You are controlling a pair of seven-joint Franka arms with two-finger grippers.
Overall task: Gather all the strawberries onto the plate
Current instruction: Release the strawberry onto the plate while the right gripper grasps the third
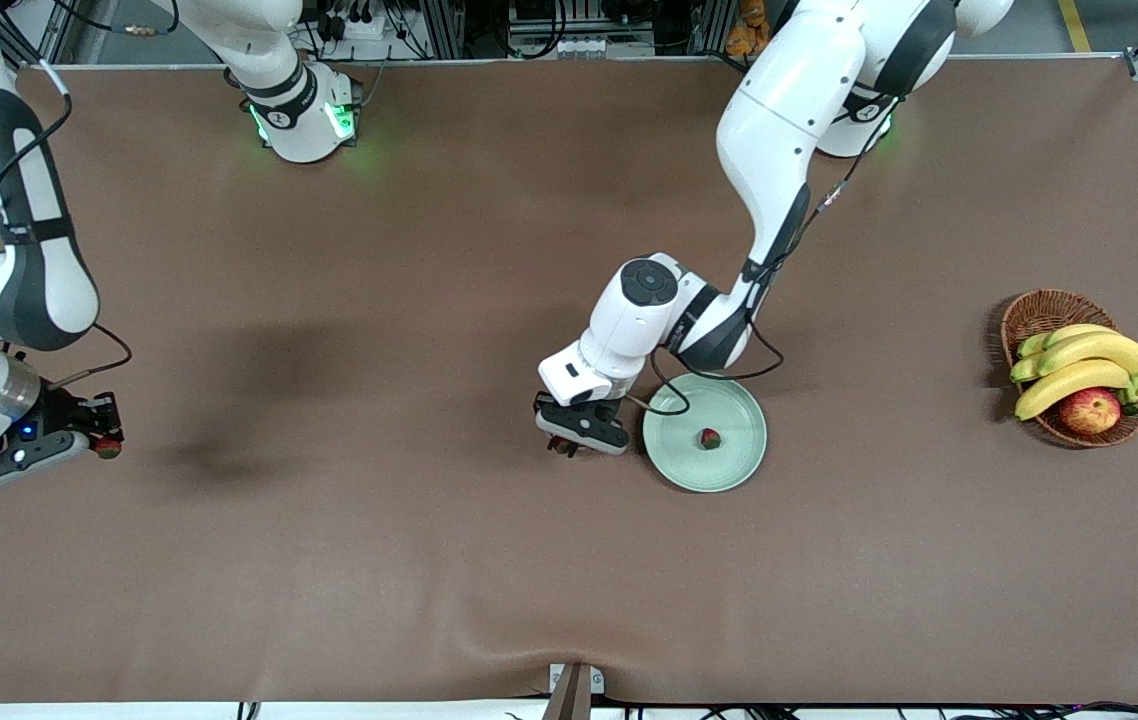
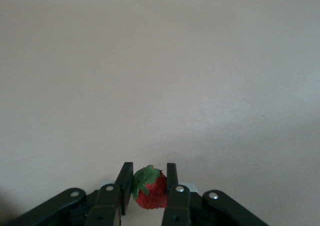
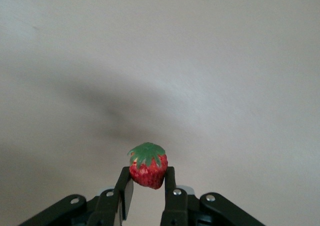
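Note:
The pale green plate lies mid-table with one strawberry in it. My left gripper is low beside the plate, on the side toward the right arm's end. It is shut on a second strawberry, which sits between the black fingers with its green cap showing. My right gripper is over bare tablecloth at the right arm's end of the table. A third strawberry is pinched at its fingertips and shows in the front view as a red spot.
A brown wicker basket with bananas and a red-yellow apple stands at the left arm's end of the table. A black cable from the left arm loops over the plate's rim.

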